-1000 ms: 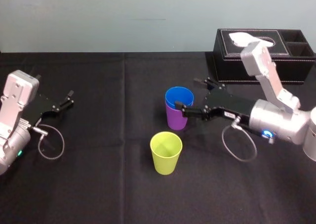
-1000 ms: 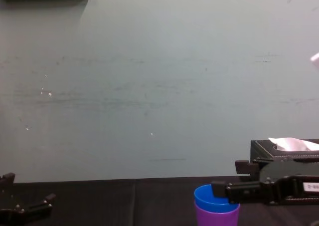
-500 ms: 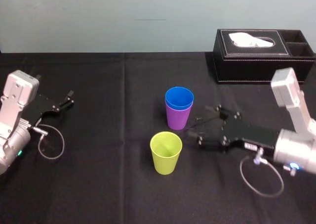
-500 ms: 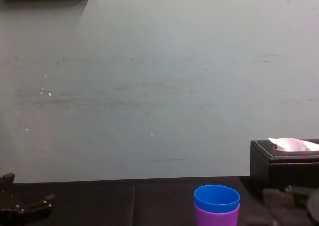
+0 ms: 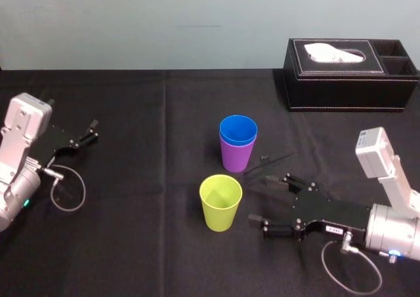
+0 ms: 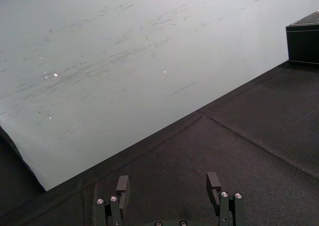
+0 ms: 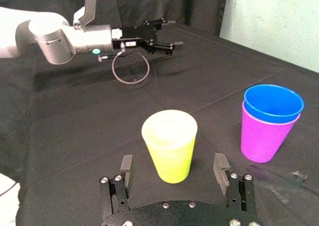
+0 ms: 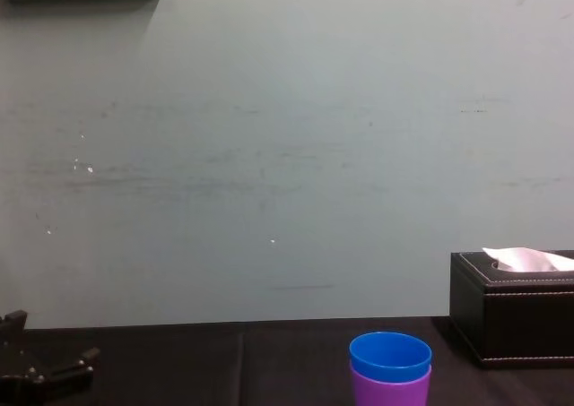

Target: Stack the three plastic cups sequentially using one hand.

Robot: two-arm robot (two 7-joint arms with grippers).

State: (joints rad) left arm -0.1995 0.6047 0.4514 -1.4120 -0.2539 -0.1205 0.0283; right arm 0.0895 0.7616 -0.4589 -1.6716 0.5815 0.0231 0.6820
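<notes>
A bright blue cup (image 5: 237, 129) sits nested inside the purple cup (image 5: 235, 159) at mid-table; both also show in the chest view as blue cup (image 8: 389, 356) and purple cup (image 8: 389, 391). The yellow-green cup (image 5: 220, 203) stands alone, upright, nearer to me. My right gripper (image 5: 260, 198) lies low just right of it, open and empty, its fingers pointing at the cup without touching. From the right wrist, the yellow-green cup (image 7: 170, 145) stands just ahead of the spread fingers (image 7: 126, 165). My left gripper (image 5: 90, 132) rests parked at the far left, open (image 6: 168, 183).
A black tissue box (image 5: 351, 80) with a white tissue stands at the back right by the wall. Black cloth (image 5: 144, 244) covers the table. Cable loops hang off both wrists, the right wrist's (image 5: 351, 271) and the left wrist's (image 5: 69, 192).
My right gripper has drawn back from the blue-in-purple stack and dropped toward the near edge, ending beside the yellow-green cup. The cups and the left arm have not moved.
</notes>
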